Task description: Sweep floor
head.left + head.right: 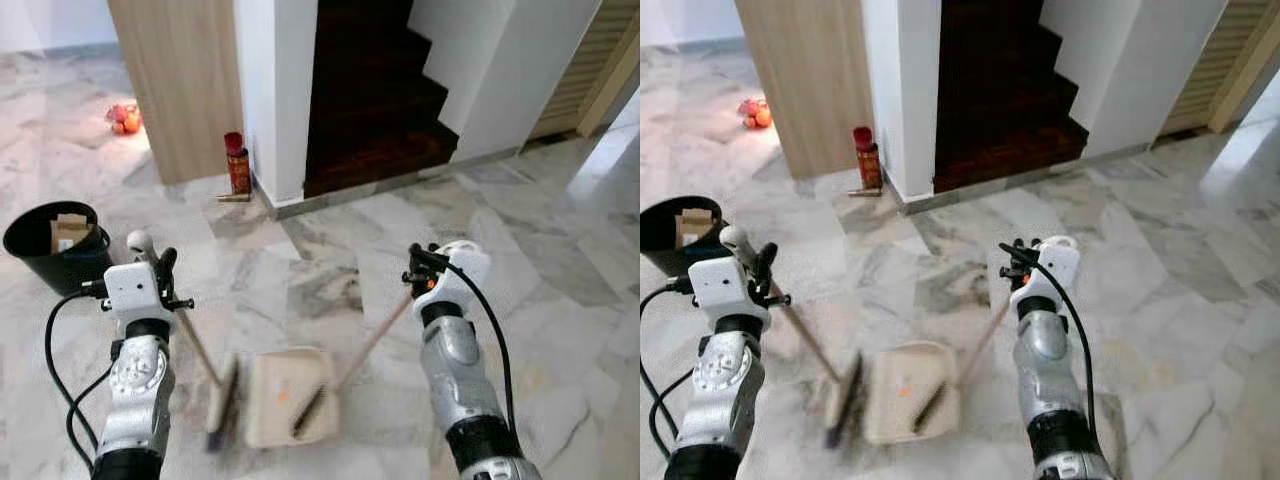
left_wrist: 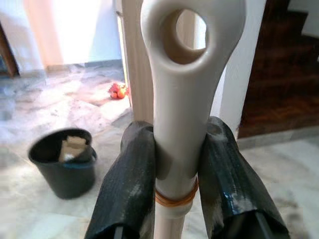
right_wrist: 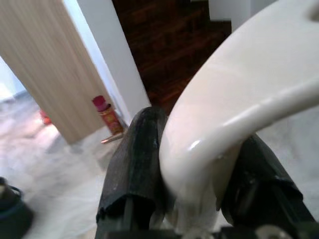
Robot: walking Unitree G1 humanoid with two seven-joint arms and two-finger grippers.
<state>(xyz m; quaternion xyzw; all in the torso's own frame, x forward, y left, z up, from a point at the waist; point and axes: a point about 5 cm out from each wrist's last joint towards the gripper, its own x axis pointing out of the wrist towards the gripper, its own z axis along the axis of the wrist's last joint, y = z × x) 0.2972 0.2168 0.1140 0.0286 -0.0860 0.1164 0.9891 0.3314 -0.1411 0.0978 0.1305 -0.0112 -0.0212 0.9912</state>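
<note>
The left gripper (image 2: 177,164) is clamping the broom (image 1: 222,392) handle; the right gripper (image 3: 194,189) is clamping the dustpan (image 1: 285,395) handle, bristles beside its near-left edge.

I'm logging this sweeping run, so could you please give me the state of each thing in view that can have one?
Left pincer: shut on the broom handle.
Right pincer: shut on the dustpan handle.
Broom: slanted, head on the floor left of the dustpan, blurred.
Dustpan: lying flat on the floor, a small orange bit inside.
Black bin: upright, open, cardboard inside.
Red can: upright beside the wall.
</note>
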